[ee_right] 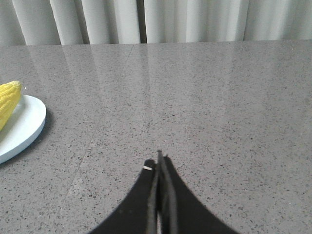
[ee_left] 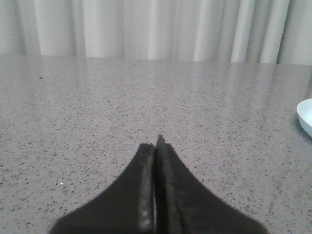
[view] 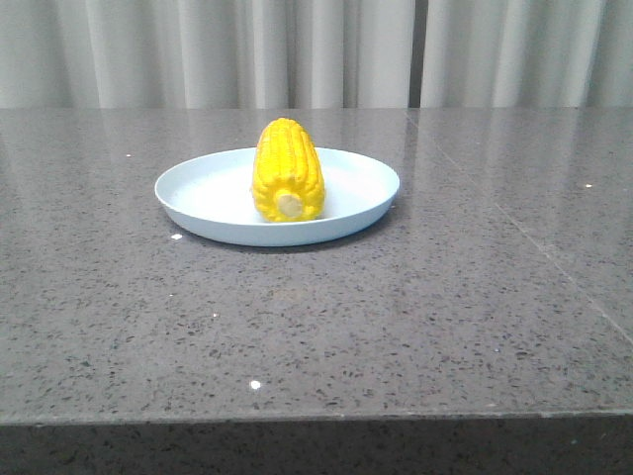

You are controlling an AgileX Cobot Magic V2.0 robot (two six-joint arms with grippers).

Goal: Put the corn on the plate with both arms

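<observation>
The bright-yellow corn (view: 288,170) lies on the pale-blue plate (view: 198,188) in the middle of the table, its pale stub end facing me. No arm shows in the front view. My left gripper (ee_left: 156,146) is shut and empty, high over bare table, with the plate's rim (ee_left: 305,116) far off at the edge of its view. My right gripper (ee_right: 159,163) is shut and empty over bare table. The plate (ee_right: 22,129) and the corn's tip (ee_right: 9,101) show at the edge of the right wrist view, well away from the fingers.
The grey speckled stone table (view: 396,317) has a seam running diagonally on the right (view: 534,237). Its front edge (view: 316,421) is close to the camera. Pale curtains (view: 316,49) hang behind the table.
</observation>
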